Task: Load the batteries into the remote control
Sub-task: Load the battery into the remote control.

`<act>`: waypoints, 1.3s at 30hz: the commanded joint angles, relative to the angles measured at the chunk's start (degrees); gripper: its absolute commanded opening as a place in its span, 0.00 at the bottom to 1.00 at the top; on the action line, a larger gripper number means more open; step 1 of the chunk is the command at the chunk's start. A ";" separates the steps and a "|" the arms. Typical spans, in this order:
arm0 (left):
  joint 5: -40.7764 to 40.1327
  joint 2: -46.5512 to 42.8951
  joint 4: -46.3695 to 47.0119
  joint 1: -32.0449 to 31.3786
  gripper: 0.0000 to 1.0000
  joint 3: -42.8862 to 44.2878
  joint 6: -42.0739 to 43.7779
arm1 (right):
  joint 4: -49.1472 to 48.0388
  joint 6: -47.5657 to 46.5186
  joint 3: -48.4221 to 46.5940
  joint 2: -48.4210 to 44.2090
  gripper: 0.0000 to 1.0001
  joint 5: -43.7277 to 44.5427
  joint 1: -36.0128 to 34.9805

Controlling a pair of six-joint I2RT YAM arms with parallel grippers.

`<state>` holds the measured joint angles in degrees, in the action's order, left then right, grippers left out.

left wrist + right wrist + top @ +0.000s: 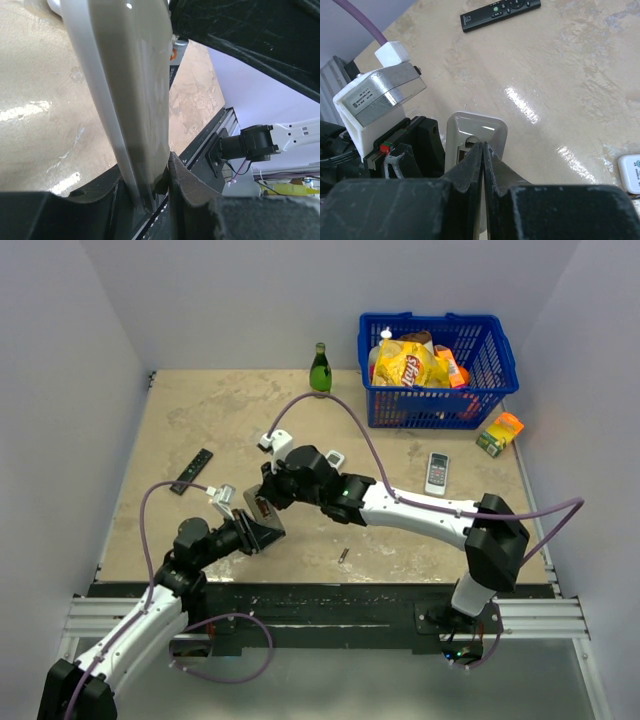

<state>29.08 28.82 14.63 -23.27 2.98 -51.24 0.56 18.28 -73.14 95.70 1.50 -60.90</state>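
From above, the black strip [192, 471] lies at 10 o'clock on the table [200, 420], well apart from the arms. The left gripper [250, 532] is near the table's middle, clamped on the remote [266, 523], which it holds tilted off the surface. The left wrist view adds what the top view cannot show. There the remote stands edge-on between the two fingers [182, 190], which grip its lower end. Its grey back faces the lens, and the right arm's black housing crowds in at 1 o'clock.

In the top view the right gripper [483, 150] meets the remote from the remote's 1 o'clock side, and its tips are hidden. The right wrist view shows them pressed together tip to tip, at the open bay [470, 136] in the remote's upper end. I cannot tell whether a battery is pinched between them. That view also shows the left wrist's camera [382, 97] at 9 o'clock and the black strip at 12.

One battery [343, 556] lies loose on the table at 5 o'clock from the remote, near the front edge, and only the top view shows it. Further right are a green bottle [320, 370] at 12 o'clock, a white remote [437, 473] at 3 o'clock, and a blue basket [440, 410] of snack packs at 1 o'clock. A small orange-and-green box [500, 433] sits just beside the basket.
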 commanded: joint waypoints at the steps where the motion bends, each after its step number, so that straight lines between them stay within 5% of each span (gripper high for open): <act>1: 0.98 -1.13 1.63 -0.20 0.00 4.75 3.26 | 5.23 -4.48 -3.41 2.29 0.06 -1.23 -1.41; 31: -3.59 -12.20 -4.61 -0.11 0.00 9.58 4.04 | 5.77 -0.97 5.29 2.04 0.00 15.63 -4.05; 39: -3.33 -13.00 -4.70 -0.11 0.00 9.23 4.48 | 4.90 -1.76 4.85 2.56 0.00 14.06 -3.78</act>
<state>23.16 18.50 -3.70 -23.27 6.90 -49.80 -1.93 17.39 -70.26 97.06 12.36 -65.91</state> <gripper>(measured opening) 0.320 0.007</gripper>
